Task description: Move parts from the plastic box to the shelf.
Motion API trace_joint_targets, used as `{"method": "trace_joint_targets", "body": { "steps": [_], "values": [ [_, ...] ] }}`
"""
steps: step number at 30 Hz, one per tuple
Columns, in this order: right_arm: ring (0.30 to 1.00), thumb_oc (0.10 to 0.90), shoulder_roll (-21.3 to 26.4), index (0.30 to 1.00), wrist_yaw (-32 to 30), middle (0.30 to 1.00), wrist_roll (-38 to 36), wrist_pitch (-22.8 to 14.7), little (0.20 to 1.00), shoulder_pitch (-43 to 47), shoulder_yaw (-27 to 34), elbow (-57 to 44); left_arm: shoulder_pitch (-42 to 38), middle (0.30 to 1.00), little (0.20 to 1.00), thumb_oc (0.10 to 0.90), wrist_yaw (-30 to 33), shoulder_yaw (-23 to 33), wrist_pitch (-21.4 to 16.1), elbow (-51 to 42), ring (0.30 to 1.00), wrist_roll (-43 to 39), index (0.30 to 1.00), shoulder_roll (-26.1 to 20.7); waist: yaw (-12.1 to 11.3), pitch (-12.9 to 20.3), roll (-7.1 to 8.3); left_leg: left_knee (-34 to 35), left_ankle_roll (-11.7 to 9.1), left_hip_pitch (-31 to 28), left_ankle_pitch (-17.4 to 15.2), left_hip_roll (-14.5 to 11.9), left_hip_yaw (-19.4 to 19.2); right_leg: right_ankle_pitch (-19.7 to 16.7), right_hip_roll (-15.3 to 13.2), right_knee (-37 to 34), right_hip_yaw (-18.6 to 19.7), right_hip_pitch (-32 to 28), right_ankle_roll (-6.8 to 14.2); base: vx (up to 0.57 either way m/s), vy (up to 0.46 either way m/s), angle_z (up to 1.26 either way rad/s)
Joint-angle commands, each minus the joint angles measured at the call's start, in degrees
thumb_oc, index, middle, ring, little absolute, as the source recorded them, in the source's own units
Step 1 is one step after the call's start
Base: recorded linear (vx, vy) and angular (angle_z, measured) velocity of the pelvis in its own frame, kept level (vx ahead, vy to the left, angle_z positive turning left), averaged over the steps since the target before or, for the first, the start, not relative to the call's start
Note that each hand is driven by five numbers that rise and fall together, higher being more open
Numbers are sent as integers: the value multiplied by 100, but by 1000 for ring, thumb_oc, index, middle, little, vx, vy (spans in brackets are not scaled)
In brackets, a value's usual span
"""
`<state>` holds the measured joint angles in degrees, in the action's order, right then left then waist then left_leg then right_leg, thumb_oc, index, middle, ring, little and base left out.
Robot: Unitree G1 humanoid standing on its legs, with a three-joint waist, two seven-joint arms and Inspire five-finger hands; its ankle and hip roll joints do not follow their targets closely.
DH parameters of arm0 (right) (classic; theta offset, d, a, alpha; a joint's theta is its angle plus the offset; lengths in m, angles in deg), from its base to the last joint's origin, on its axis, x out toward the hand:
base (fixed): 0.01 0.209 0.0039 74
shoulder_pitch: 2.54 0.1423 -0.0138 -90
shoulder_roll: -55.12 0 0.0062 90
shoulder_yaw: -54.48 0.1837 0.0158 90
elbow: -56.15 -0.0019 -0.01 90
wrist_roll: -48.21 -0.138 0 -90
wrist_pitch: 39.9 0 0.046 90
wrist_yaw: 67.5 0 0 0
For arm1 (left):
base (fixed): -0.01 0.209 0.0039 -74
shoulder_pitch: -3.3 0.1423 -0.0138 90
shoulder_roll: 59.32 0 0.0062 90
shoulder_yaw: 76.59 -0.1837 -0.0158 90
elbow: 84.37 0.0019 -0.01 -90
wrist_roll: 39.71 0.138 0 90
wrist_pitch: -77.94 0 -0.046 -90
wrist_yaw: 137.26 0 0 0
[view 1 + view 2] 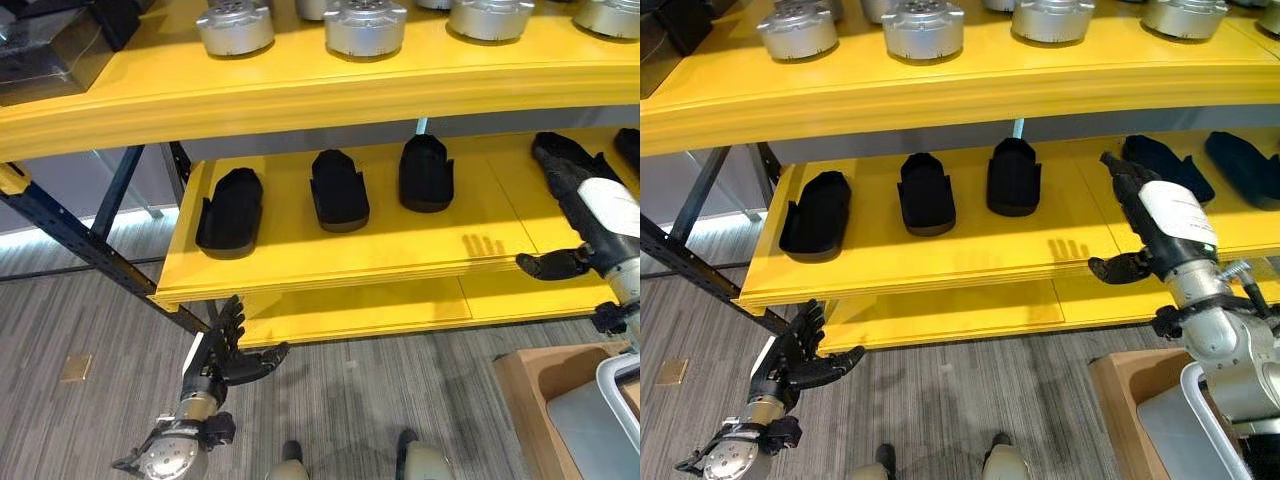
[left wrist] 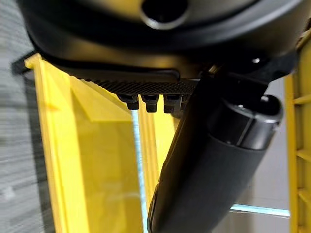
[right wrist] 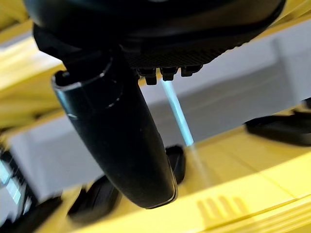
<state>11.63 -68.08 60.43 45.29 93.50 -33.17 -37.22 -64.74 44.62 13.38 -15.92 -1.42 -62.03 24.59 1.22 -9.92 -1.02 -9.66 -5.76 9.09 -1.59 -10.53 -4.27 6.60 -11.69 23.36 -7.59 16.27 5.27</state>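
Note:
Several black moulded parts lie on the yellow middle shelf (image 1: 330, 250): three in a row on its left board (image 1: 230, 210) (image 1: 338, 188) (image 1: 426, 172), and two more on the right board (image 1: 1167, 165) (image 1: 1245, 165). My right hand (image 1: 1170, 215) hovers over the shelf's front edge just left of the right-hand parts. It is open, with straight fingers and the thumb (image 3: 121, 141) spread, and holds nothing. My left hand (image 1: 222, 350) hangs low below the shelf's left front corner, open and holding nothing.
The top shelf (image 1: 300, 95) carries a row of silver round metal parts (image 1: 365, 25). A dark blue rack brace (image 1: 60, 225) slants down at the left. At the lower right, a tan wooden crate (image 1: 525, 385) holds a pale plastic box (image 1: 1200, 420). Grey carpet lies below.

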Motion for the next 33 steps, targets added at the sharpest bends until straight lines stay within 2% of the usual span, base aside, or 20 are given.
{"method": "trace_joint_targets", "body": {
  "steps": [1,4,9,15,20,33],
  "values": [
    [1000,900,532,1000,-152,1000,-386,-118,1000,1510,-230,222,-266,1000,1000,900,9,175,-461,-676,1000,-180,1000,-539,-182,-101,178,20,195,41,147,-204,-21,25,-118,-679,152,-681,204,-63,-2,8],
    [1000,900,674,1000,-136,1000,-461,-119,1000,1964,-639,370,-251,1000,1000,900,17,170,-471,-693,1000,-201,1000,-581,-201,-158,152,48,193,103,188,-194,-18,18,-115,-645,152,-588,197,-53,-4,2],
    [1000,900,927,1000,-139,1000,-673,-100,1000,3151,-1684,776,-257,1000,1000,900,71,110,-523,-739,1000,-341,1000,-752,-311,-363,96,110,187,289,319,-179,21,3,-104,-525,153,-313,168,-72,-8,4],
    [1000,900,975,1000,-214,1000,-820,-47,1000,4185,-2543,1254,-255,1000,1000,900,120,84,-573,-747,1000,-464,1000,-783,-369,-555,41,95,171,407,386,-161,47,42,-132,-369,145,-141,151,-48,-14,5],
    [1000,900,956,1000,-390,1000,-832,27,1000,5414,-3448,1789,-293,1000,1000,900,212,53,-609,-732,1000,-561,1000,-839,-432,-709,-19,137,156,504,475,-142,50,49,-143,-233,177,45,135,-47,-15,0],
    [1000,900,758,1000,-693,1000,-732,117,1000,7256,-4700,2585,-351,1000,1000,900,383,23,-707,-713,1000,-679,1000,-848,-486,-933,-79,150,138,662,568,-124,81,80,-131,5,186,328,100,-23,-7,1]
  ]
}}
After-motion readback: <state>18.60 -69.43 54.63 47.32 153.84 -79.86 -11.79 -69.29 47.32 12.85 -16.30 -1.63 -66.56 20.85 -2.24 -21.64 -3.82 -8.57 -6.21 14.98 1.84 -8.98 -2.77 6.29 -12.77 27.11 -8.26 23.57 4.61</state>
